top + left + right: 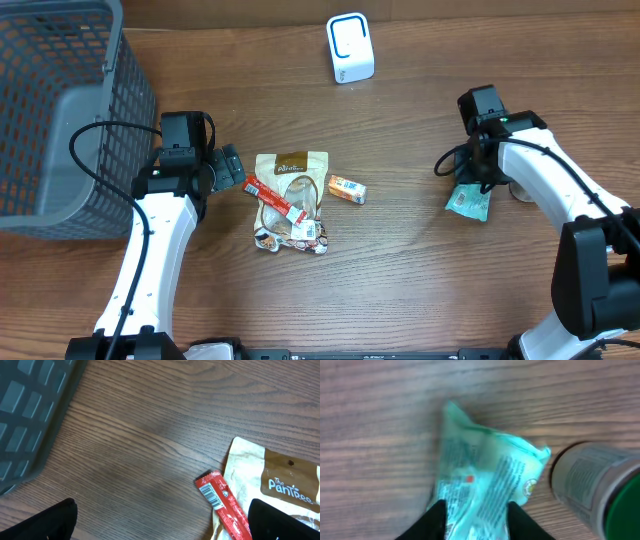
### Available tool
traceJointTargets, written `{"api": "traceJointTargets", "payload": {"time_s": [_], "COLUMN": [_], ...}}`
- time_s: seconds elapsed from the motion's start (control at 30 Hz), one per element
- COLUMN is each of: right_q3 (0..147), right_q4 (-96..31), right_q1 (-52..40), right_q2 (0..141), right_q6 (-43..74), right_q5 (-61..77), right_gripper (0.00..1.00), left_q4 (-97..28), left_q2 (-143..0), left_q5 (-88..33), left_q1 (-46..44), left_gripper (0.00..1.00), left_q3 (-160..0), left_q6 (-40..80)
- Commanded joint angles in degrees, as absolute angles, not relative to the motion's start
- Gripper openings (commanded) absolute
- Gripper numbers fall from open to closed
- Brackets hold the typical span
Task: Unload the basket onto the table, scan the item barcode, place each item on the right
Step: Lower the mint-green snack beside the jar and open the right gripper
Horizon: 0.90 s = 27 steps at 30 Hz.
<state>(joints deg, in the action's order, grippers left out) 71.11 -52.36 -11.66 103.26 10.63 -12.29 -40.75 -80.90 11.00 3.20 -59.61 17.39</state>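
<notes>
- Right fingers (pixel 436 519) are sitting apart with the teal packet (pixel 485 480) bulging up between them. I cannot tell whether they are pinching it or only straddling it.
- That packet is lying flat on the table (pixel 420 270) at the right side, printed face up, just beside a grey can (pixel 585 485) with a green top. The 2 are looking close but not touching.
- By my reading, the teal packet is the item being handled, and it is lying low so the fingers can close on its 2 long edges.
- Over on the other side, the left fingers (pixel 55 520) are spreading wide and gripping nothing. They are hovering over bare wood next to the pile in the middle.
- In that pile a red bar (pixel 222 502) is lying across a brown pouch (pixel 280 475), barcode facing up, with a small orange packet (pixel 347 189) just beside the pouch.
- At the far edge the scanner (pixel 350 48) is standing well apart from both arms, likely so an item can be lifted and shown to it.
- At the left a grey basket (pixel 60 110) is waiting, probably for things already scanned.
</notes>
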Motion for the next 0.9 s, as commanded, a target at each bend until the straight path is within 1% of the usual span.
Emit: {"api": "traceJointTargets", "payload": {"time_s": [0.0,0.17,0.3,0.5,0.57,0.77,0.87], "right_q3": [70.9,70.7,69.2,62.6,60.1,58.4,58.4], "right_q4": [-50.9,-48.5,-46.1,-37.3,-35.1,-40.1,-41.9], "right_q1": [-11.6,-11.7,-12.0,-13.7,-13.9,-13.0,-12.0], "right_q2": [102.9,102.9,102.9,102.9,102.9,102.9,102.9], "right_q6": [12.7,18.2,18.6,21.3,21.2,21.2,21.2], "right_q5": [-12.1,0.8,7.6,7.3,4.5,-9.2,-10.5], "right_gripper": [0.46,0.47,0.46,0.45,0.45,0.46,0.46], "left_q4": [-40.7,-40.7,-40.7,-40.7,-40.7,-40.7,-40.7], "left_q2": [-81.0,-81.0,-81.0,-81.0,-81.0,-81.0,-81.0], "left_q5": [11.6,11.6,11.6,11.6,11.6,11.6,11.6], "left_q1": [3.2,3.2,3.2,3.2,3.2,3.2,3.2], "left_gripper": [1.00,1.00,1.00,1.00,1.00,1.00,1.00], "left_q3": [-60.2,-60.2,-60.2,-60.2,-60.2,-60.2,-60.2], "left_q6": [17.1,17.1,17.1,17.1,17.1,17.1,17.1]}}
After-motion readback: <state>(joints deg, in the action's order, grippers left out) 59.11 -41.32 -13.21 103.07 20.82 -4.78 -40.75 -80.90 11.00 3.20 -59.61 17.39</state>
